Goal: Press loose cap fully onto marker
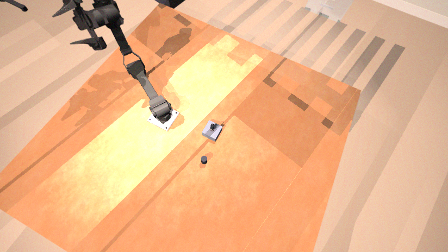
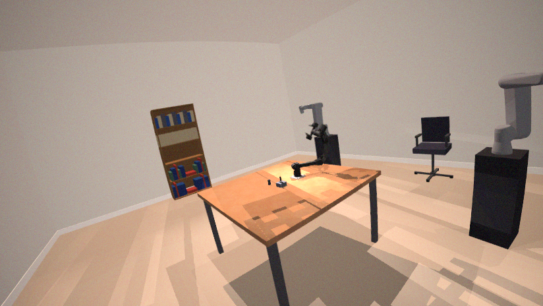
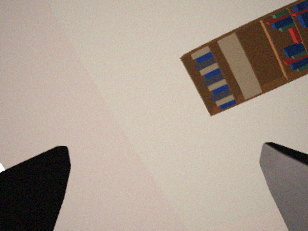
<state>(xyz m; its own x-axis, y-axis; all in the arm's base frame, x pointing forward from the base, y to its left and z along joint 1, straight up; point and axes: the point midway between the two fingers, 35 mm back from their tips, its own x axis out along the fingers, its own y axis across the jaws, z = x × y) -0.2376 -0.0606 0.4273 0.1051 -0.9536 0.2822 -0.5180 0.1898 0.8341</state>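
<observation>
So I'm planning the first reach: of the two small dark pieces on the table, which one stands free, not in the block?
The cap: the short dark cylinder standing alone on the table. The marker stands in the grey holder block, nearer the arm's base.

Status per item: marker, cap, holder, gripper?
marker: upright in the holder block, uncapped
cap: standing loose on the table, apart from the block
holder block: flat on the table, marker in it
gripper: open, empty, raised far from cap and marker
</observation>
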